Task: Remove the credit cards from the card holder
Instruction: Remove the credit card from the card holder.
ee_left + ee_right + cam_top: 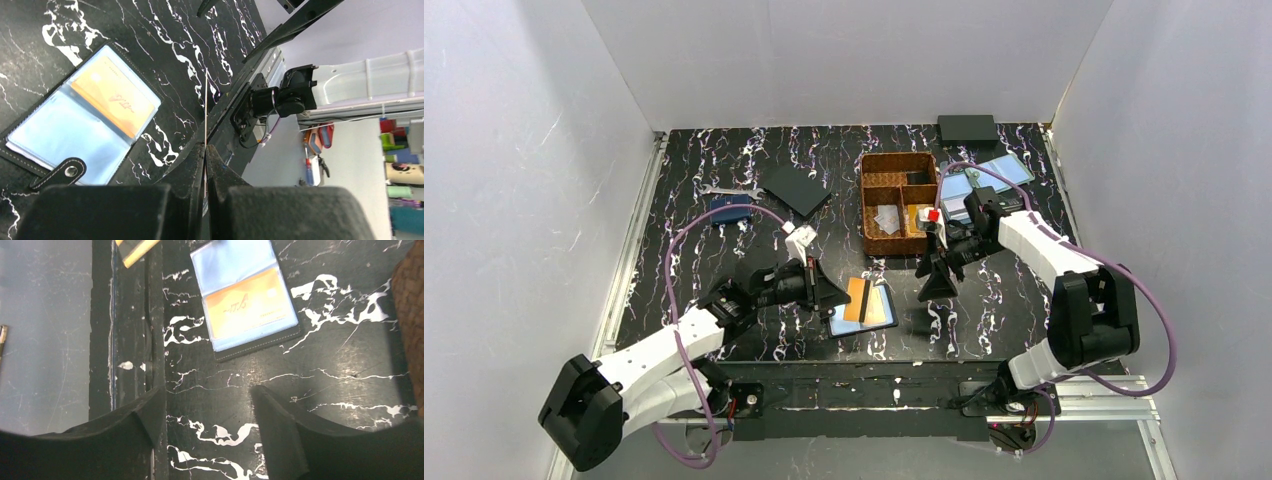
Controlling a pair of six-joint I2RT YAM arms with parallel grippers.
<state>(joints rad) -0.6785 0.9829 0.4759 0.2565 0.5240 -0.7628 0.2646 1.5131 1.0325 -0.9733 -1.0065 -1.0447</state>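
Ahead of the right pincer [207,427], whose fingers [280,440] are matt black plastic, the pale-blue book-like card holder [225,265] shows glossy clear plastic sleeves over a smooth orange-gold plastic card [250,307], with a black stitched leather-look rim. Under the pincer, the black white-veined tabletop [340,390] looks smooth with a faint sheen. To the pincer's right, the brown woven basket [411,315] is rough.

Black, white-veined table [714,150]. Brown woven basket [865,200], divided into compartments, right of centre; white paper scraps [886,217] lie in its near-left compartment. Black box [967,128] at the far edge. Pale blue holders [1002,171] just right of the basket. Flat black square [796,189] left of the basket. Silver wrench [727,189] farther left, a navy wallet [729,211] just beside it.
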